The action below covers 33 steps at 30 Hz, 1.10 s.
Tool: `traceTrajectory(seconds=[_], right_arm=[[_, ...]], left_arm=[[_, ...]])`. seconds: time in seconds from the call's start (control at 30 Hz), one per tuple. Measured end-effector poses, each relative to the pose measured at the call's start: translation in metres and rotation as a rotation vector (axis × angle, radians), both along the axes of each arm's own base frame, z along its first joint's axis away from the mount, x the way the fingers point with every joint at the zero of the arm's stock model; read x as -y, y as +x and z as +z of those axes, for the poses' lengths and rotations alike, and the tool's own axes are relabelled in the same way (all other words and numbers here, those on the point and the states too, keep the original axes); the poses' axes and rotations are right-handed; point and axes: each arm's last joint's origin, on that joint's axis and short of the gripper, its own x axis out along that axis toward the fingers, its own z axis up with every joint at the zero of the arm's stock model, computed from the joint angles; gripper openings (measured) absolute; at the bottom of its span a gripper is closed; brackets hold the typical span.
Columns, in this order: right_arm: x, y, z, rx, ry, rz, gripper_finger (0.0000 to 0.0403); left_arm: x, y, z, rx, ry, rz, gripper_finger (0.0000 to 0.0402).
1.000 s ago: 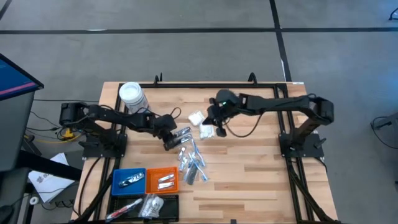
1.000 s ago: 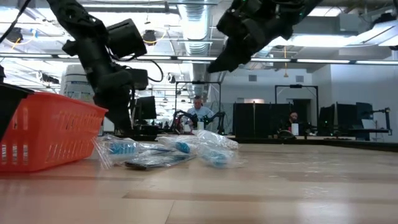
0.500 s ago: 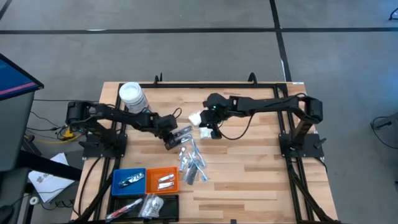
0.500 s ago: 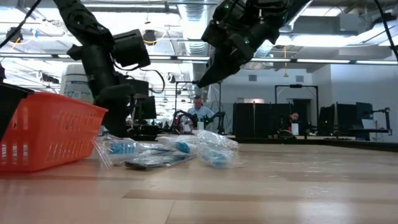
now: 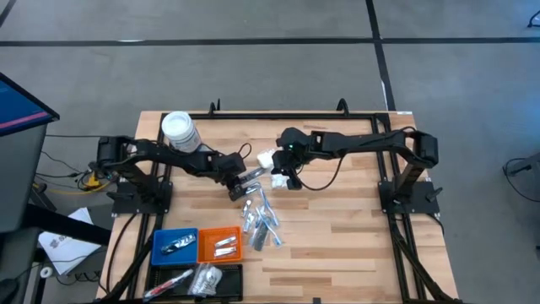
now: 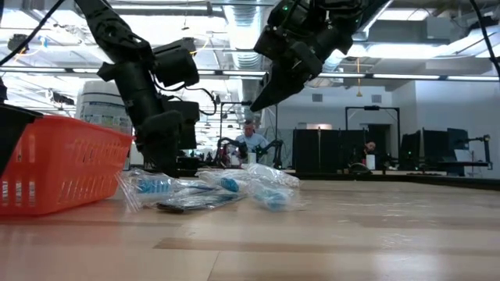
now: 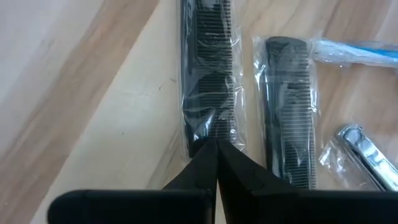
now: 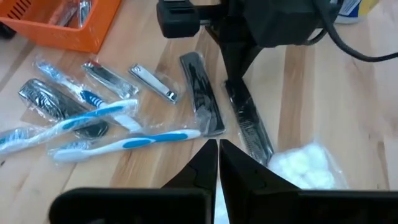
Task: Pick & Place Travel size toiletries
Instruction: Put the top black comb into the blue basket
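Wrapped toiletries lie mid-table (image 5: 257,215): two black combs, nail clippers (image 8: 155,84), blue-and-white toothbrushes (image 8: 124,140) and a white packet (image 8: 305,165). My left gripper (image 7: 216,146) is down at the table (image 6: 168,164), shut at one end of a wrapped black comb (image 7: 208,74); the second comb (image 7: 289,112) lies beside it. My right gripper (image 8: 217,149) is shut and hangs in the air (image 6: 258,101) above the white packet and the comb, touching nothing. My left gripper has its shut fingertips on the end of the black comb's clear wrapper (image 7: 211,134), coming down at a slant from the table's left and lying along the comb. The comb lies flat on the table (image 8: 249,121). Comb or only wrapper between the fingers, I cannot tell.
A white-lidded jar (image 5: 179,131) stands at the far left. Blue (image 5: 175,243), orange (image 5: 221,245) and black (image 5: 194,279) trays holding items sit at the near left edge. People sit in the room behind. Bare wood lies to the right (image 5: 354,228).
My right gripper has moved toward the table's left and dropped a little, then held still above the white packet. My left gripper has shifted slightly toward the table's right, staying low at the comb's end.
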Motion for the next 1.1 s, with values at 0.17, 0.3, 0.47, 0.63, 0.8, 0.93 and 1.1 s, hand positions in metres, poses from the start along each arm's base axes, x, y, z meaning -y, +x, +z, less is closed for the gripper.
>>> traceTrajectory(seconds=[0.17, 0.3, 0.47, 0.63, 0.8, 0.93, 1.1], right_arm=[[-0.001, 0.0, 0.0, -0.002, 0.018, -0.021, 0.001], [-0.003, 0.001, 0.001, 0.001, 0.028, -0.026, 0.001], [-0.005, 0.004, 0.002, 0.033, 0.024, -0.019, 0.0038], [-0.005, 0.004, 0.003, 0.041, 0.027, -0.026, 0.0107], [-0.004, 0.008, -0.001, 0.047, 0.019, -0.032, 0.0173], [-0.002, 0.02, -0.019, 0.054, 0.017, -0.031, 0.0204], [0.004, 0.038, -0.04, -0.019, -0.047, -0.066, 0.0216]], left_arm=[[0.002, -0.004, -0.001, -0.045, -0.031, -0.008, 0.0002], [0.003, -0.006, 0.0, -0.05, -0.032, -0.036, 0.0002], [0.009, -0.009, 0.01, -0.036, 0.021, -0.066, 0.0002], [0.017, -0.014, 0.042, 0.077, 0.138, -0.043, 0.0002], [0.026, -0.019, 0.059, 0.153, 0.182, -0.044, 0.0002], [0.028, -0.017, 0.054, 0.13, 0.185, -0.047, 0.0002], [0.022, -0.013, 0.035, 0.046, 0.18, -0.03, 0.0002]])
